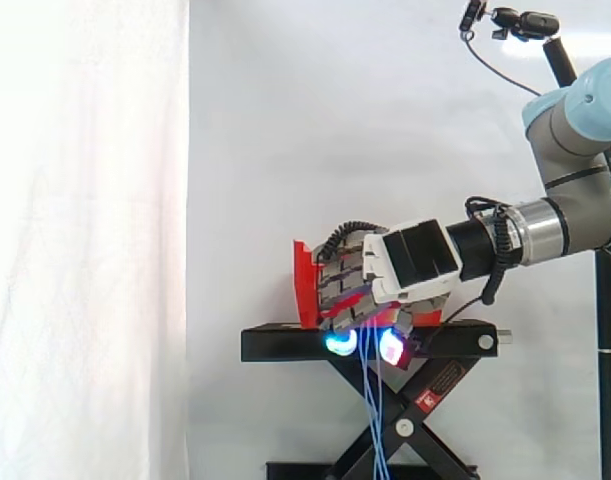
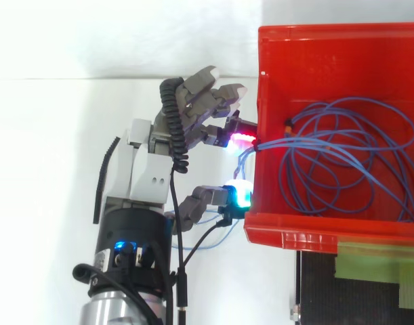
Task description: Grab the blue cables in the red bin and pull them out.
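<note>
The red bin (image 2: pixel 315 233) holds a loose coil of thin blue cables (image 2: pixel 342 162). A few strands run over the bin's left wall to my hand (image 2: pixel 152 169), which sits just outside that wall. Its fingers are curled, and the red-glowing and cyan-glowing pads stand apart with the strands between them at the rim. In the side view the hand (image 1: pixel 415 265) hangs in front of the tilted red bin (image 1: pixel 307 285). There the blue cables (image 1: pixel 375 420) drop straight down from between the glowing pads, past the stand.
The bin rests on a black stand (image 1: pixel 285 345) with a scissor lift beneath it. A white curtain is behind. A camera on a dark pole (image 1: pixel 525 22) stands at the upper right, behind the arm. A green strip (image 2: pixel 376 261) lies on the stand below the bin.
</note>
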`<action>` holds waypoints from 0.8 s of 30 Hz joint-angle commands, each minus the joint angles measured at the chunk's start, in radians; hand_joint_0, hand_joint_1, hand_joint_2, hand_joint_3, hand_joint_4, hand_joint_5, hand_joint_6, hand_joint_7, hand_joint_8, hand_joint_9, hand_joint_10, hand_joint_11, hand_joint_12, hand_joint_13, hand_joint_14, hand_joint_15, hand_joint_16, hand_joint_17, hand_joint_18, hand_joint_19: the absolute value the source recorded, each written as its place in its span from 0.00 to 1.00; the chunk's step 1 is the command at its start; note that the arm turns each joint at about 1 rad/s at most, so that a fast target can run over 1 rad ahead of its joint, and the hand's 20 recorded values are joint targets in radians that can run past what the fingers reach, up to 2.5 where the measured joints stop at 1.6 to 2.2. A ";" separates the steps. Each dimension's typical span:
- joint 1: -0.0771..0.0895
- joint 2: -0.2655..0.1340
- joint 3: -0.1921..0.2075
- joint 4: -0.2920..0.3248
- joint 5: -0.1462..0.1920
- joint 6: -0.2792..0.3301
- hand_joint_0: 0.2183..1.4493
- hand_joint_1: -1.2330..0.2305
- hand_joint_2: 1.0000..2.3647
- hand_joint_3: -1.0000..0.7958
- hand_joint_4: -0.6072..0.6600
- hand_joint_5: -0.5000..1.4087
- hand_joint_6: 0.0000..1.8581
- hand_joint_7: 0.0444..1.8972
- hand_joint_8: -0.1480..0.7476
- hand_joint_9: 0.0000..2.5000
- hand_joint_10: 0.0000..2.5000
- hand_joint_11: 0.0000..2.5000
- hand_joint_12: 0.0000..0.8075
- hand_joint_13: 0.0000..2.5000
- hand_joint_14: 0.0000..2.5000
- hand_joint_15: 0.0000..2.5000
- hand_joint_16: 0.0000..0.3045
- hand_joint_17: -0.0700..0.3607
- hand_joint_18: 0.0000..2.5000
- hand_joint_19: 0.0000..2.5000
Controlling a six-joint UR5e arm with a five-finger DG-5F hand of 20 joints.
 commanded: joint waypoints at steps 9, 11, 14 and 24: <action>0.002 0.000 0.010 0.001 0.000 0.000 0.43 0.16 0.00 0.00 0.55 0.69 0.00 0.42 0.47 0.29 0.01 0.24 0.49 0.26 0.01 0.13 0.18 0.45 0.19 0.16; 0.002 0.000 0.018 0.001 0.000 -0.002 0.43 0.16 0.00 0.00 0.55 0.69 0.00 0.42 0.47 0.29 0.01 0.24 0.49 0.26 0.01 0.13 0.18 0.45 0.20 0.16; 0.002 0.000 0.031 -0.002 0.000 -0.010 0.43 0.16 0.00 0.00 0.54 0.69 0.05 0.42 0.47 0.29 0.01 0.24 0.49 0.26 0.01 0.13 0.18 0.45 0.20 0.15; 0.002 0.000 0.030 -0.003 0.000 -0.014 0.43 0.15 0.00 0.00 0.54 0.66 0.23 0.36 0.47 0.29 0.01 0.24 0.48 0.27 0.01 0.13 0.18 0.45 0.20 0.15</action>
